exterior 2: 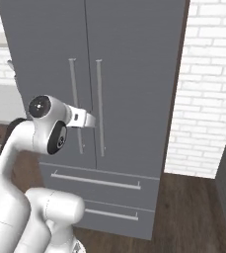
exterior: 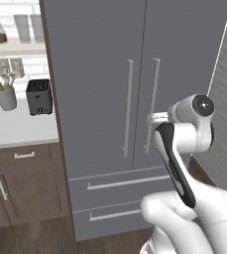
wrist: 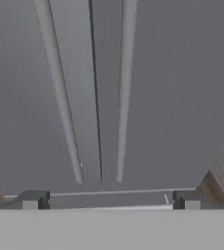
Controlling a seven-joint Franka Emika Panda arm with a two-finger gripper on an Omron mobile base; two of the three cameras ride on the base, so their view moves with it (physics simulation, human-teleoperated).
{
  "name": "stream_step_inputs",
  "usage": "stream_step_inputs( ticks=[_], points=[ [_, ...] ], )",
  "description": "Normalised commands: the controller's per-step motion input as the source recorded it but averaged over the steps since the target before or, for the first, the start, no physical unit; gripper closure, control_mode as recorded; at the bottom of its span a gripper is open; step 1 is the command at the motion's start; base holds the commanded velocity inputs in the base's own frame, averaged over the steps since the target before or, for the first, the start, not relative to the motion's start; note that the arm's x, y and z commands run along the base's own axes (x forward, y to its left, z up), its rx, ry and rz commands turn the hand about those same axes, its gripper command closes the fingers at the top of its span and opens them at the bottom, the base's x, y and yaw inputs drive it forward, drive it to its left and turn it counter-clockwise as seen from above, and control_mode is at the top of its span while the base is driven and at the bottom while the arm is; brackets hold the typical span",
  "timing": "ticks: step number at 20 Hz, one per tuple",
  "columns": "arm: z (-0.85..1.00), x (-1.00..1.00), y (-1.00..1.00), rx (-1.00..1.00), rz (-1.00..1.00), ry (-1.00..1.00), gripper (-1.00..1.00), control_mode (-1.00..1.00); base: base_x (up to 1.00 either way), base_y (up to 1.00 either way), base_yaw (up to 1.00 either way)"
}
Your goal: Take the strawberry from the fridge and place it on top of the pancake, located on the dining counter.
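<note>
Grey fridge [exterior: 105, 99] stands shut between a white brick wall [exterior 2: 208, 99] and brown cabinets [exterior: 21, 183]; pincer [wrist: 111, 200] spread wide, released

Evenly and softly lit throughout, with no visible lamp and no hard cast shadows. Flat matte shading across the fridge [exterior: 105, 99] doors, no glare; only faint darker lines beside its bar handles [exterior: 129, 106]. Slightly brighter on the white brick wall [exterior 2: 208, 99] to the right of the fridge. Rendered look, coarse and a little soft at edges, jagged along the door seam. Blurrier in the hand view, handles [wrist: 59, 97] smeared and spreading apart toward the top from perspective. Mild gloss on the arm's white shell.
</note>
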Motion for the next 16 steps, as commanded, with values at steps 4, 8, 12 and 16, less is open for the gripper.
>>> stream_step_inputs(
  ticks=[4,8,12,16],
  points=[
    [-0.12,0.93,-0.37,0.0,0.0,0.01,-1.0,-1.0,0.0,0.0,0.0],
    [-0.06,0.81,-0.27,0.01,0.0,0.0,-1.0,-1.0,0.0,0.0,0.0],
    [0.0,0.7,-0.01,0.0,0.0,0.08,-1.0,-1.0,0.0,0.0,0.0],
    [0.0,0.56,0.0,0.0,0.0,0.11,-1.0,-1.0,0.0,0.0,0.0]
  ],
)
